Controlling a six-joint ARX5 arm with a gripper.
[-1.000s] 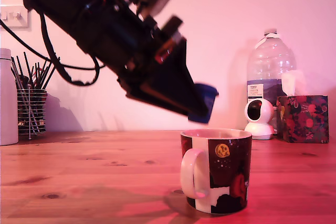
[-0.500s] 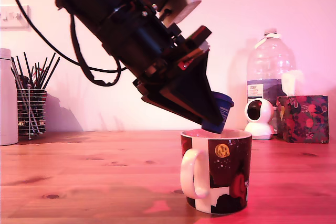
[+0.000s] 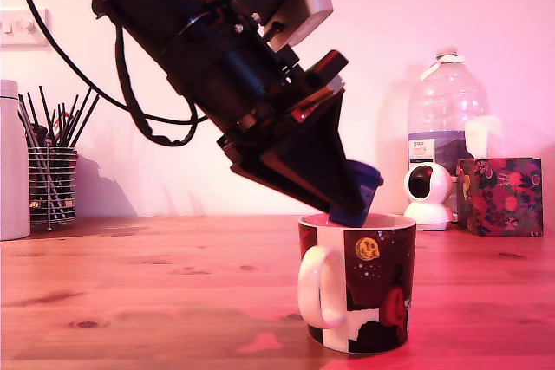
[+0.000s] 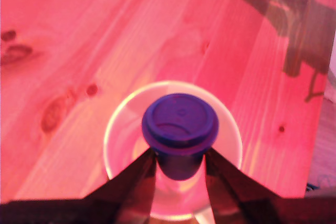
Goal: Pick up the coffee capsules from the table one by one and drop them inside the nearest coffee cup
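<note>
A dark blue coffee capsule (image 3: 357,190) (image 4: 179,124) is held between my gripper's fingers (image 4: 142,179), tilted, just above the mouth of the coffee cup (image 3: 357,279). My gripper (image 3: 351,197) (image 4: 178,162) is shut on the capsule's narrow body, with its flared rim facing the wrist camera. In the wrist view the cup's pale inside (image 4: 123,140) rings the capsule from below. The cup stands upright on the reddish-brown wooden table (image 3: 156,301), its white handle toward the exterior view's left.
A white cylinder container (image 3: 13,162) and a wire holder of pens (image 3: 52,171) stand at the exterior view's back left. At the back right are a large water bottle (image 3: 447,119), a small white camera (image 3: 427,195) and a patterned tissue box (image 3: 500,195).
The arm has swung down and to the exterior view's right, lowering the capsule a little over the cup's mouth. It barely moved in the last half second.
</note>
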